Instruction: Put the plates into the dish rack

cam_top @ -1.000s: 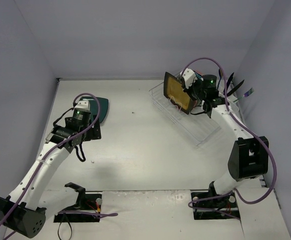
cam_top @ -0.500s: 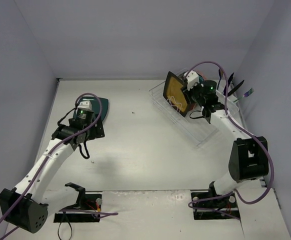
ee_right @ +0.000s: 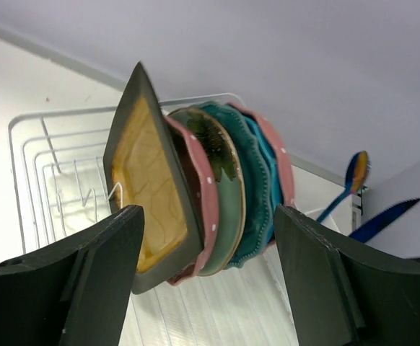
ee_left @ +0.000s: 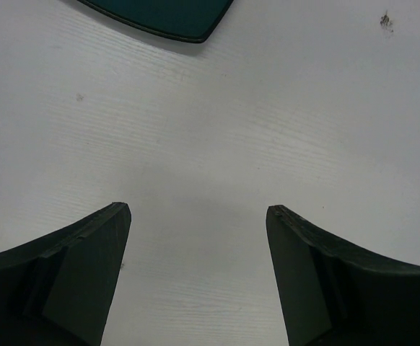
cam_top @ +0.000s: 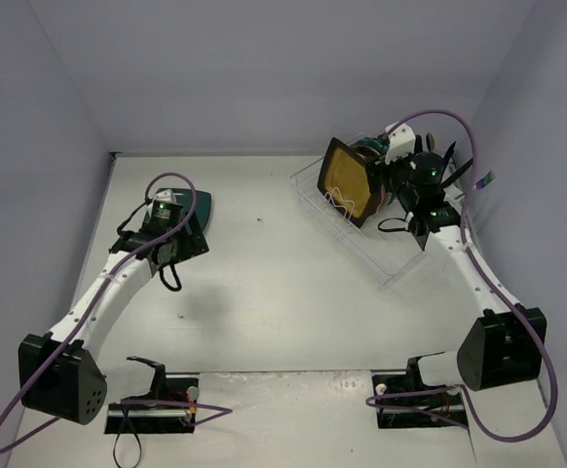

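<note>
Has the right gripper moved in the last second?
Yes: the right gripper backed off rightward from the mustard-yellow plate standing in the dish rack.

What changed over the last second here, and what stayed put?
The right gripper opened its jaws, letting go of the mustard-yellow plate, and backed off to the right. The left gripper, jaws wide open, edged forward toward the dark teal plate. The mustard-yellow plate stayed upright in the dish rack; the dark teal plate stayed flat on the table.

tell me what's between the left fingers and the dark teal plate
Only bare white table between the left fingers and the dark teal plate, shown in the left wrist view.
</note>
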{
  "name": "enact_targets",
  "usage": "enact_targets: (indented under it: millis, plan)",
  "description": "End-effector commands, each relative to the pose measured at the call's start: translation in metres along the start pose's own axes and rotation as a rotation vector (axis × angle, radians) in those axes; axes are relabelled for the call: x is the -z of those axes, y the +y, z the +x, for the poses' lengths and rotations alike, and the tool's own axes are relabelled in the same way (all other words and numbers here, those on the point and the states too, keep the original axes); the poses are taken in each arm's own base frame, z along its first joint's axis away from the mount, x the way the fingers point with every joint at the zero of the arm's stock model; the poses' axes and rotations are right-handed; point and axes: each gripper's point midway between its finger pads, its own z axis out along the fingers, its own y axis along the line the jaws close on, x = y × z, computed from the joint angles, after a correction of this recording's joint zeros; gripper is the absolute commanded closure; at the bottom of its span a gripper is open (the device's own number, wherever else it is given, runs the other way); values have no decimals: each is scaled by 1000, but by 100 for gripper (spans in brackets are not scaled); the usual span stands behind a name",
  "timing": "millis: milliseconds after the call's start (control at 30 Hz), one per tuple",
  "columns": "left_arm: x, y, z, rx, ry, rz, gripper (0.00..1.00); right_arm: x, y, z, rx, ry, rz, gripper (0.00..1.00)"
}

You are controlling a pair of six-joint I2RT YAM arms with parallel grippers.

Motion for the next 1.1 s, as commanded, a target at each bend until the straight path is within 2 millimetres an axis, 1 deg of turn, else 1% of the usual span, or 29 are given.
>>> enact_targets:
  millis: [0,67,100,133,167,200,267,300,333,367,400,433,467,500,533,567,600,633,667,700,767,833,867,933,967,1000,1033,1067]
  plan:
    - [2,-11,-45,154,-121,63,24,27,-34,-60,-91,-127,144,26]
    - [-5,-3,-47,234,-125,52,24,34,-28,-67,-187,-153,127,24]
    - [-10,6,-55,285,-145,38,24,41,-25,-73,-224,-176,114,23]
    - [-13,10,-58,317,-152,34,24,44,-19,-76,-292,-192,86,22]
    - [-17,14,-61,370,-159,29,24,47,-10,-79,-324,-206,43,22]
    - [-26,22,-66,416,-176,19,24,52,-5,-78,-368,-212,25,21]
    - [-36,26,-72,489,-196,29,24,54,7,-76,-469,-210,-20,20]
    - [-43,27,-80,513,-225,39,24,57,15,-78,-491,-216,-65,20]
    - [-50,35,-79,539,-237,20,24,57,22,-70,-517,-197,-86,19]
    - [-54,38,-81,556,-254,23,24,57,28,-67,-557,-188,-106,19]
    - [-59,35,-90,575,-293,48,24,58,34,-64,-574,-178,-134,19]
    - [-67,50,-87,609,-300,25,24,58,40,-57,-595,-162,-152,18]
    - [-71,55,-87,632,-305,24,24,60,45,-56,-631,-156,-169,18]
    - [-76,56,-99,650,-347,50,24,62,48,-57,-643,-165,-186,18]
    - [-81,63,-95,667,-345,44,24,65,54,-58,-650,-166,-218,18]
    - [-88,76,-96,706,-349,35,24,68,57,-54,-662,-159,-227,17]
    - [-89,80,-104,728,-384,55,24,70,59,-53,-678,-158,-235,17]
    - [-94,88,-105,747,-394,45,24,72,62,-51,-680,-156,-247,16]
    - [-103,99,-98,779,-371,42,24,74,65,-48,-682,-151,-252,16]
    - [-105,103,-103,794,-396,55,24,76,65,-47,-688,-152,-254,16]
    - [-114,114,-99,823,-397,64,24,79,70,-46,-687,-152,-275,16]
    - [-124,120,-101,829,-411,71,24,82,72,-43,-687,-144,-281,16]
    - [-134,123,-95,829,-394,62,24,83,72,-42,-686,-143,-278,15]
    - [-141,125,-97,831,-398,85,25,83,73,-38,-685,-139,-277,15]
    - [-151,128,-91,832,-379,80,25,84,73,-38,-687,-138,-279,15]
    - [-153,128,-94,829,-390,94,25,83,74,-37,-687,-134,-282,15]
    - [-158,129,-93,829,-378,103,25,83,75,-36,-688,-130,-283,15]
    - [-167,131,-86,823,-355,97,25,83,76,-36,-690,-129,-287,15]
